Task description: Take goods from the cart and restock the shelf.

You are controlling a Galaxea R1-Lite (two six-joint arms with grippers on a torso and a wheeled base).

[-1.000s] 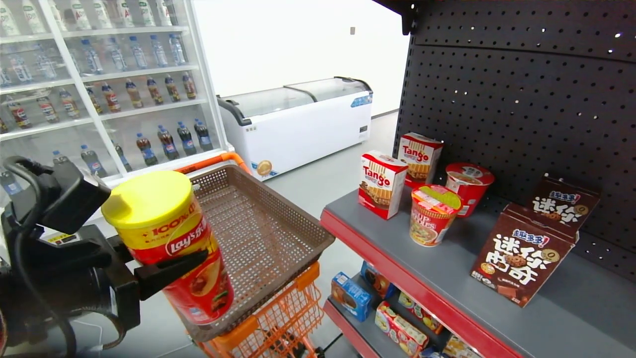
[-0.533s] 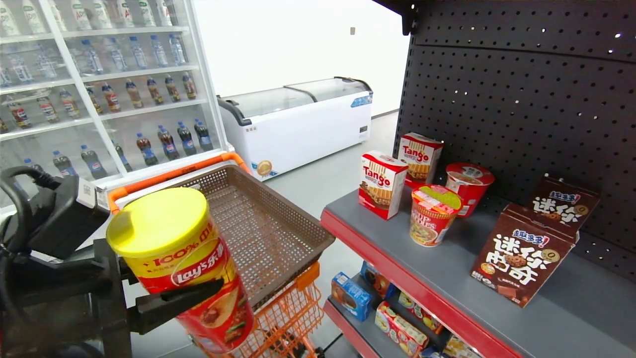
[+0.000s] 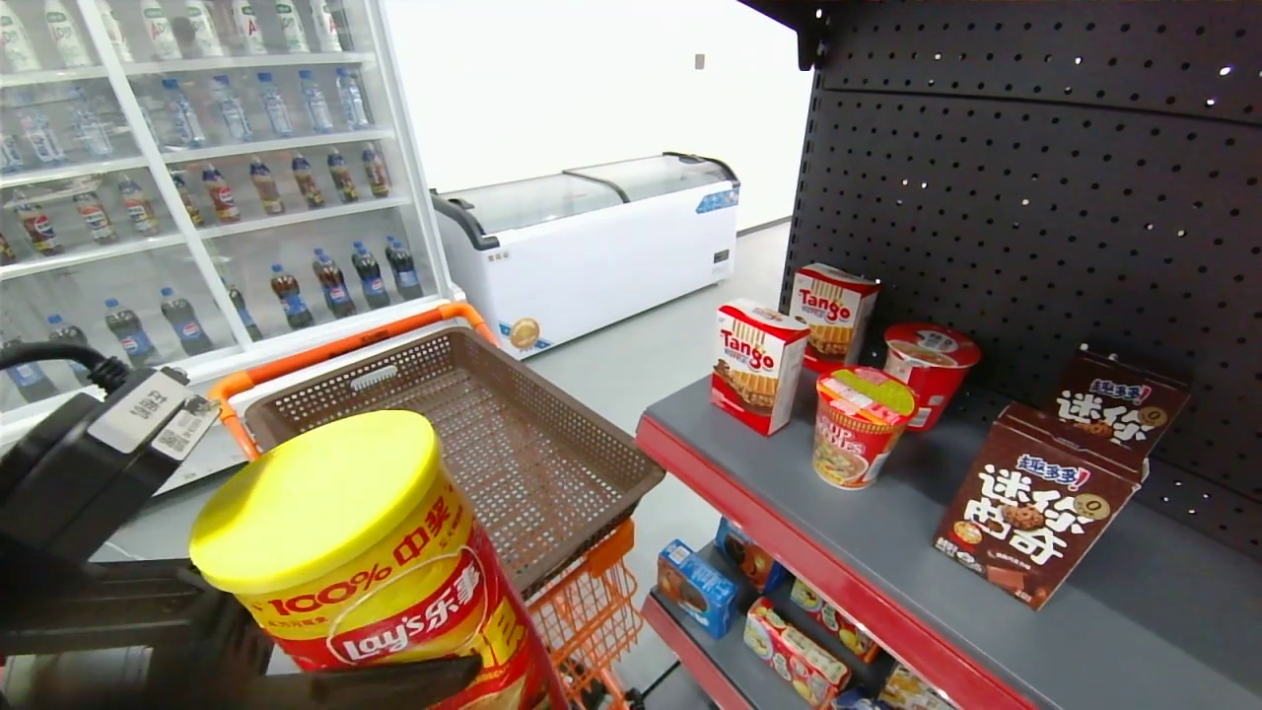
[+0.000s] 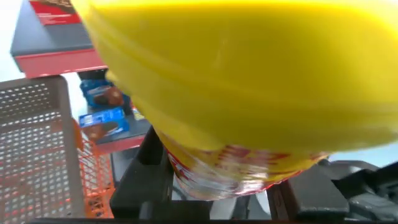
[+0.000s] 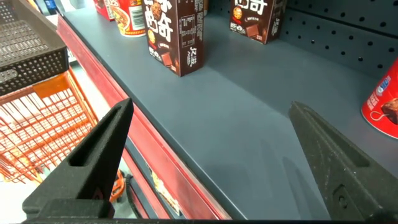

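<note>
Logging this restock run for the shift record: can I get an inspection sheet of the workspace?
Surface: grey shelf, partly bare.
Job's things: chip can held in the left gripper; cart basket, no goods seen in it.
Clutter: wafer boxes, noodle cups, brown boxes upright on the shelf.
Grippers: left shut on the can; right gripper open over the shelf.
Cables: black cable at the left arm.
Surroundings: drinks fridge, chest freezer.

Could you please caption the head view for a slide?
Left gripper holds a yellow-lidded chip canister by the brown basket, facing the shelf.
</note>
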